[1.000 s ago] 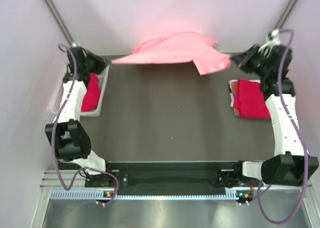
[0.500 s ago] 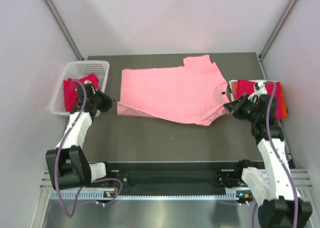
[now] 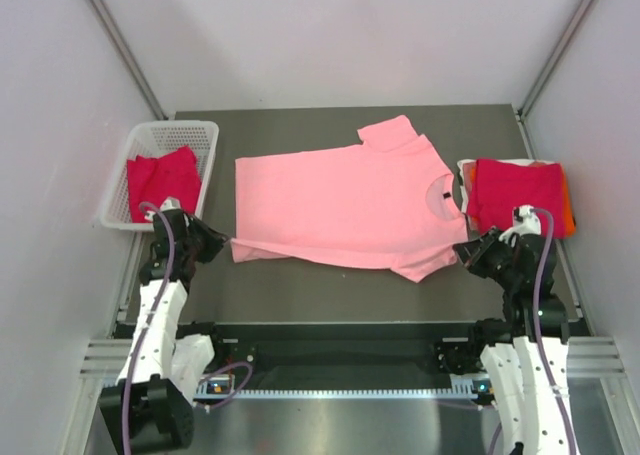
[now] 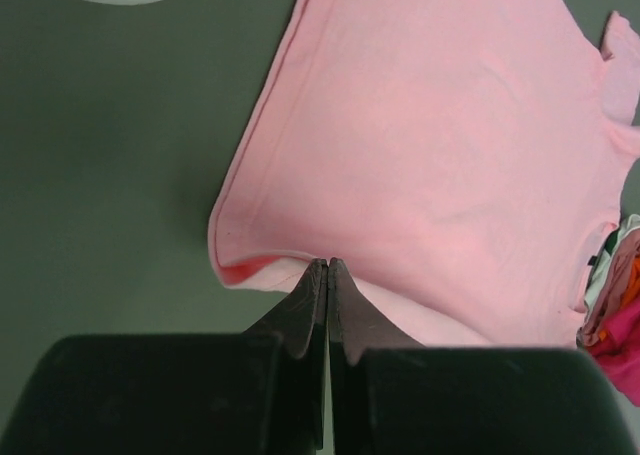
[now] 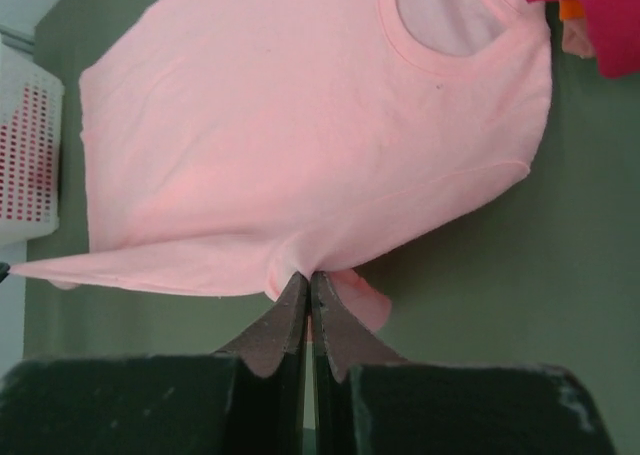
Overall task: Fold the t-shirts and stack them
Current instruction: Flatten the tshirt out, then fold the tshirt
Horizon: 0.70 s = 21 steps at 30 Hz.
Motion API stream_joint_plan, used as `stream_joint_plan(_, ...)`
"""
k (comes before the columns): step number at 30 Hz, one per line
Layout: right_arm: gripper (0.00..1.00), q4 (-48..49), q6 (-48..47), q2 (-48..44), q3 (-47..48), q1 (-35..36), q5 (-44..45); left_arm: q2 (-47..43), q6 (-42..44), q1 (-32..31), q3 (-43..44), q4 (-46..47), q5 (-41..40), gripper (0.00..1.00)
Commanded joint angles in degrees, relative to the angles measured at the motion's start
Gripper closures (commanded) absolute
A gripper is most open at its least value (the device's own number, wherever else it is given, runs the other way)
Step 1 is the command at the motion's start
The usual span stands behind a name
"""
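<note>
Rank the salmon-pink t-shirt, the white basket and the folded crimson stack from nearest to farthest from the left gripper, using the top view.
1. The salmon-pink t-shirt: hem corner pinched in the left gripper.
2. The white basket: close by, at the left edge.
3. The folded crimson stack: far right side.

Showing left arm (image 3: 156,320) and right arm (image 3: 530,375) built alike: wearing smooth white shells over links, bulging with black housings at joints. Trailing thin purple cable (image 3: 170,255) along each arm. Ending in matte black left gripper (image 4: 327,267) and right gripper (image 5: 307,277), blocky bodies narrowing into slim wedge-shaped fingers (image 4: 312,305).
</note>
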Motion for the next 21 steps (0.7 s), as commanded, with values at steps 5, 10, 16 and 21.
stream_joint_plan(5, 1.0, 5.8, -0.44, 11.29, 0.35, -0.59, 3.66, 8.18, -2.1, 0.23, 0.94, 4.56, -2.67, 1.0)
stream_joint_plan(10, 1.0, 10.19, -1.4, 20.51, 4.04, -0.59, 6.39, 16.0, -2.98, 0.14, 4.55, 8.06, -0.56, 1.0)
stream_joint_plan(16, 1.0, 14.33, -1.14, 29.91, 9.49, -0.59, 7.27, 22.86, -4.83, 0.14, 8.41, 10.36, -0.12, 1.0)
stream_joint_plan(21, 1.0, 16.79, -1.58, 37.3, 13.36, -0.59, 7.27, 25.41, -5.0, 0.14, 10.97, 10.45, -1.26, 1.0)
